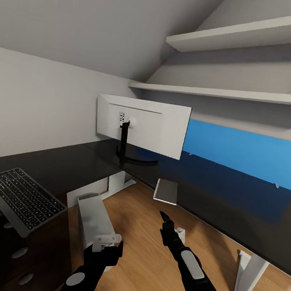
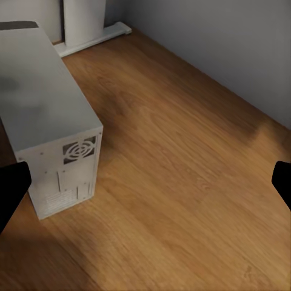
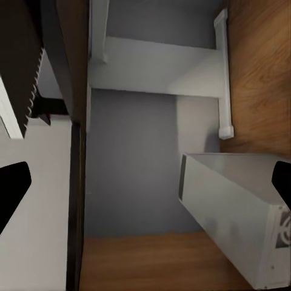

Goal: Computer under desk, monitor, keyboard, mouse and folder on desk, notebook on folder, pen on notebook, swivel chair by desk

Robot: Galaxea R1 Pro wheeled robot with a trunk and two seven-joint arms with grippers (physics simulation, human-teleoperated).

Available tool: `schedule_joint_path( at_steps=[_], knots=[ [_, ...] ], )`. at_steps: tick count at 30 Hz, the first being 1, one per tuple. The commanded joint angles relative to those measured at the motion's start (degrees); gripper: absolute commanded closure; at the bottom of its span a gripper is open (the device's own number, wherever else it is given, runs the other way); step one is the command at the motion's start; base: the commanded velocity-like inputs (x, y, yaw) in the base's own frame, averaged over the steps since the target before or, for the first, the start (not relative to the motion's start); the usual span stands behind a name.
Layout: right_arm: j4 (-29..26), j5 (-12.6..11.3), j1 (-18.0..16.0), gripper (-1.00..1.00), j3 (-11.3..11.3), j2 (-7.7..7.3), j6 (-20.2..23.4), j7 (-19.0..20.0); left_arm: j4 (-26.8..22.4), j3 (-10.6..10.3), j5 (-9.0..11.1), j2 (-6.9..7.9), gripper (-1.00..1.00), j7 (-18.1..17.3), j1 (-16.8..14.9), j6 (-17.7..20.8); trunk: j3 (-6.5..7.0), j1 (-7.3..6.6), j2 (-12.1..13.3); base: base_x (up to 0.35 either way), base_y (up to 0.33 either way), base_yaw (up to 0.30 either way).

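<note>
hovering open and empty, left hand (image 1: 106, 246) and right hand (image 1: 166, 222) flank the computer (image 1: 93, 219), likely nudging it under the desk (image 1: 229, 208) next.

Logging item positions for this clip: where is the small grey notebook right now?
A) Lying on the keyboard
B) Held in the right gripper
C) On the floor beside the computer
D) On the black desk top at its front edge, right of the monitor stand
D: the notebook lies flat on the desk at its front edge, right of the monitor stand, with nothing gripping it.
</note>
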Motion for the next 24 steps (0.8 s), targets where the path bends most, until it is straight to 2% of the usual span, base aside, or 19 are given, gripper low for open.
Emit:
schedule_joint_path(
  at_steps=[1, 4, 7, 24],
  knots=[
    [0.0, -0.5, 0.0, -1.0, 0.0, 0.04, 0.1, 0.1, -0.1, -0.1, 0.5, 0.01, -1.0, 0.5, -0.1, 0.1, -0.06, -0.01, 0.0, 0.0, 0.0, 0.0],
    [0.0, -0.5, 0.0, -1.0, 1.6, 0.05, -1.5, 0.1, -0.1, -0.1, 0.5, 0.0, -1.0, 0.5, -0.1, 0.1, 0.48, -0.67, 1.2, 0.0, 0.0, 0.0],
    [0.0, -0.5, 0.0, -1.0, 1.9, 0.05, -1.8, 0.1, -0.1, -0.1, 0.5, 0.0, -1.0, 0.5, -0.1, 0.1, 1.02, -1.33, 2.4, 0.0, 0.0, 0.0],
    [0.0, -0.5, 0.0, -1.0, 2.0, -0.04, -2.0, 0.1, 0.0, -0.1, 0.5, 0.0, -1.0, 0.5, -0.1, 0.1, 4.07, -5.06, 9.2, 0.0, 0.0, 0.0]
  ],
)
